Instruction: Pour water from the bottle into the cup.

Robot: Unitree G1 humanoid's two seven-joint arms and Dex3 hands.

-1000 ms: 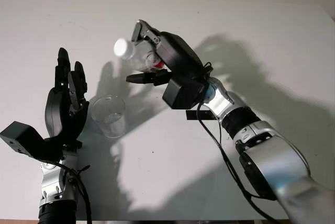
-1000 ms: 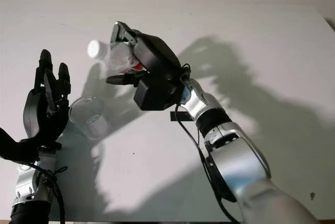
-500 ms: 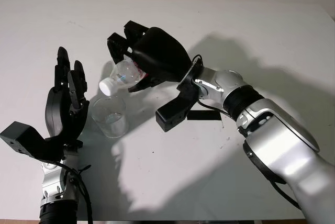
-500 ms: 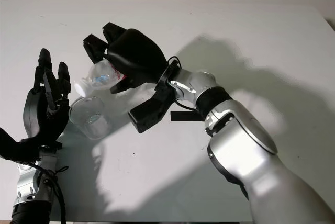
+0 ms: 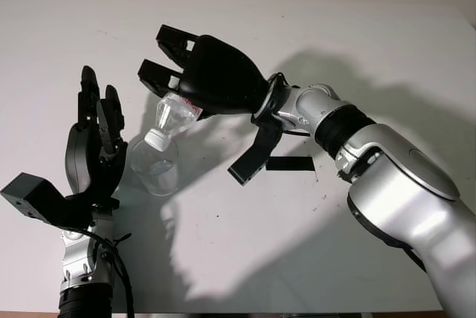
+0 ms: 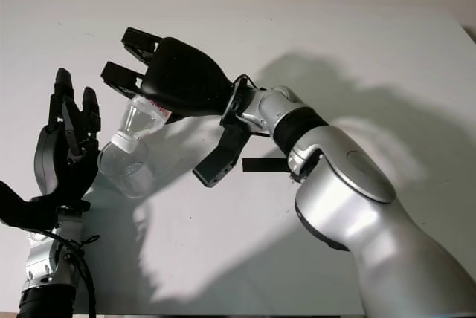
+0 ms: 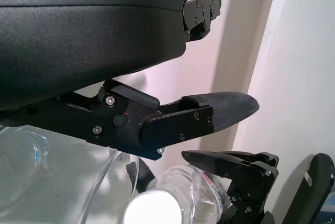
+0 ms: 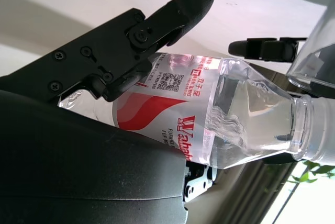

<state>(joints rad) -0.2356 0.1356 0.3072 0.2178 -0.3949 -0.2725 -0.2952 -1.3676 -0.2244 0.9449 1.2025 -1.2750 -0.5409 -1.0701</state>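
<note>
My right hand (image 5: 178, 84) is shut on a clear water bottle (image 5: 172, 116) with a red and white label (image 8: 172, 109). The bottle is tipped steeply, neck down. Its white cap (image 5: 158, 138) is on and sits at the rim of the clear plastic cup (image 5: 155, 166), which stands on the white table (image 5: 372, 50). Water fills the bottle's shoulder and neck (image 8: 251, 114). My left hand (image 5: 97, 136) is open and upright just left of the cup, its palm facing it. In the left wrist view the cap (image 7: 154, 208) is beside the cup's rim (image 7: 112, 166).
A short black tape strip (image 5: 290, 163) lies on the table right of the cup. The right arm's black wrist camera mount (image 5: 253, 156) hangs low over the table near it. Bare table stretches to the right and towards the back.
The right hand has rolled further over, swinging the bottle from nearly level to steeply neck-down. Its cap has dropped to the cup's rim. The left hand and the cup have stayed put.
</note>
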